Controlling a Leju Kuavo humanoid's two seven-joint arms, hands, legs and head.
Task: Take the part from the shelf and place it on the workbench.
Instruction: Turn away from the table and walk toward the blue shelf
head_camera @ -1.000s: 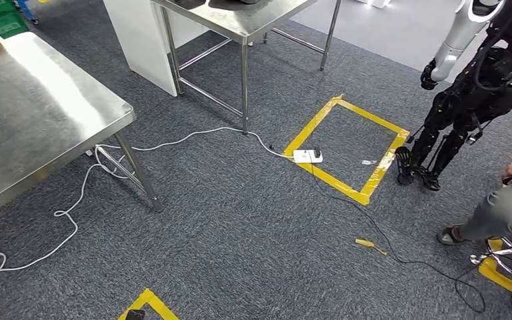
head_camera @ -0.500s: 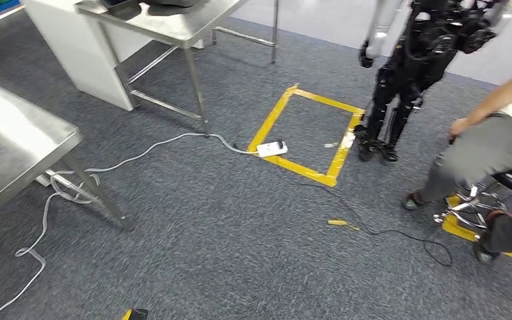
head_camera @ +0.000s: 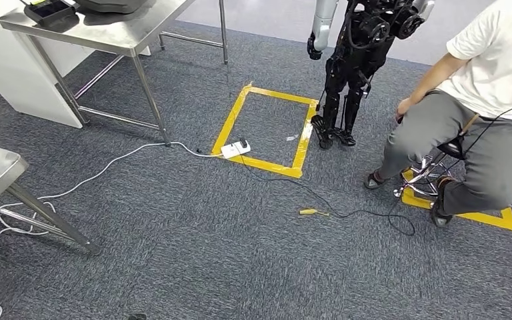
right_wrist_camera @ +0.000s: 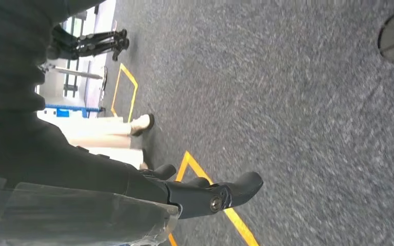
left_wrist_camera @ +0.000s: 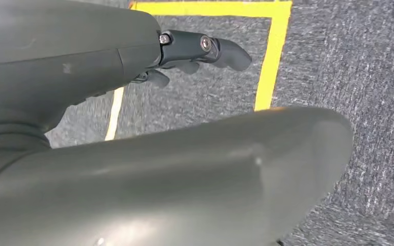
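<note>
A: Item, left robot hand: fingers apart, empty. Right robot hand: same. Part: not located.

B: Worktop, far-left corner of carpet. Advice: finish turning, find shelf, avoid cable.

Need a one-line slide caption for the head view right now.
Seated person beside a second humanoid robot at a yellow tape square; cables cross grey carpet.

Grey speckled carpet, yellow tape square, white power strip, silver steel table, black-and-silver robot
</note>
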